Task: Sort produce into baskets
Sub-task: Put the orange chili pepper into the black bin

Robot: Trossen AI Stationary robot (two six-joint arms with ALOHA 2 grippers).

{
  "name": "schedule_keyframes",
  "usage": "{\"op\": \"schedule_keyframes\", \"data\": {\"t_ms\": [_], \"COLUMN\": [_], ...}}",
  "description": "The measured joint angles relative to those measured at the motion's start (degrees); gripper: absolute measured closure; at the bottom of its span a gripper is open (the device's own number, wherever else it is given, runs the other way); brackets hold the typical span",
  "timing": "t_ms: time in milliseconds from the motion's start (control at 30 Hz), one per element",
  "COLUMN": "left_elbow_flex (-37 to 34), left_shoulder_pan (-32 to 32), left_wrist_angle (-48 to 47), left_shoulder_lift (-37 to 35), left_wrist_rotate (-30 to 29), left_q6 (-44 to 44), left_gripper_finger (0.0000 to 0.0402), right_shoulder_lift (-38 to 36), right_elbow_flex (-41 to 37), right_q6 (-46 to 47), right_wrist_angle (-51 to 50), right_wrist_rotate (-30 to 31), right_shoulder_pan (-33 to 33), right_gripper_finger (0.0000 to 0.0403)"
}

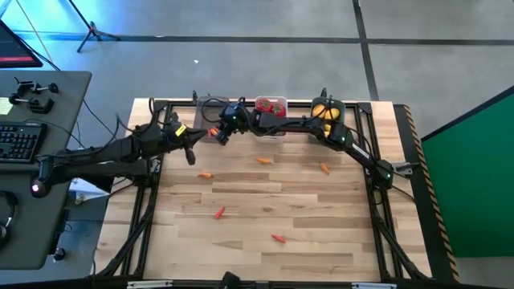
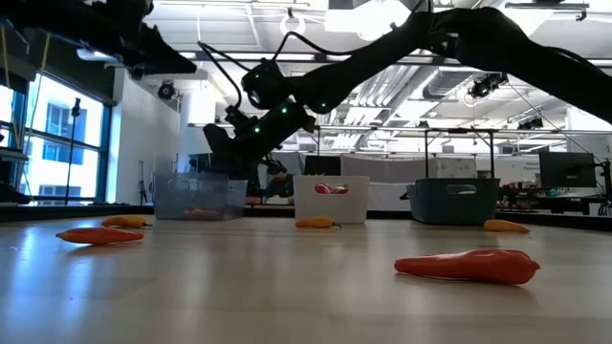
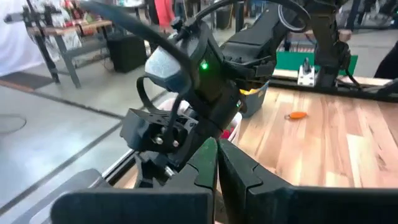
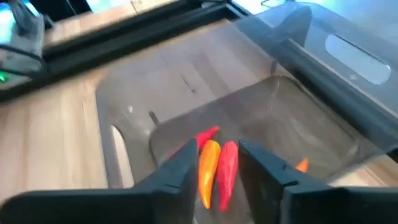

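Three baskets stand in a row at the table's far edge: a smoky grey translucent one, a white one with red tomatoes, and a dark teal one with yellow lemons. My right gripper is open and points down into the grey basket. Red and orange pepper pieces lie on the basket's floor, below the gap between its fingers. My left gripper is shut and empty, just left of the grey basket, facing my right arm's wrist.
Several orange-red pepper pieces lie loose on the wooden table. My right arm reaches across in front of the white and teal baskets. A desk with a keyboard stands left of the table.
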Motion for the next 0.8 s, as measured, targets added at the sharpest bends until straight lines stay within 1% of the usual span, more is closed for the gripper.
{"op": "schedule_keyframes", "data": {"t_ms": [67,133,167,300,400,467,567,633,700,800], "left_elbow_flex": [2.7,5.1,6.2,9.3,10.2,10.2,10.3,10.3,10.3,10.3], "left_shoulder_pan": [0.0,0.0,0.0,0.0,0.0,0.0,0.0,0.0,0.0,0.0], "left_wrist_angle": [-4.9,-11.0,-13.7,-22.2,-25.2,-26.0,-26.7,-27.1,-28.0,-29.5], "left_shoulder_lift": [0.1,0.6,0.9,2.3,3.2,3.5,4.2,5.2,6.6,9.9], "left_wrist_rotate": [0.0,-0.1,-0.1,-0.1,0.6,2.0,4.4,6.3,7.8,8.7], "left_q6": [-0.6,-0.5,-0.2,0.2,0.6,1.1,2.5,2.6,2.7,2.6], "left_gripper_finger": [0.0402,0.0402,0.0402,0.0402,0.0402,0.0402,0.0401,0.0402,0.0401,0.0401], "right_shoulder_lift": [0.0,-0.2,-0.6,-3.3,-5.7,-7.7,-12.4,-16.5,-21.4,-28.9], "right_elbow_flex": [0.0,0.0,-0.1,-0.2,-3.4,-8.2,-19.1,-27.3,-35.7,-46.9], "right_q6": [-1.8,-4.7,-5.8,-8.1,-9.4,-9.6,-8.2,-6.9,-6.1,-5.5], "right_wrist_angle": [-0.8,-1.0,-1.4,-1.3,2.0,5.5,14.1,21.6,27.1,32.5], "right_wrist_rotate": [2.0,4.6,4.7,4.6,5.9,7.6,8.2,8.3,9.6,12.4], "right_shoulder_pan": [0.5,1.1,1.4,2.4,2.4,2.4,2.5,2.9,3.7,5.3], "right_gripper_finger": [0.0328,0.0376,0.0389,0.0396,0.04,0.0402,0.0402,0.0403,0.0403,0.0403]}}
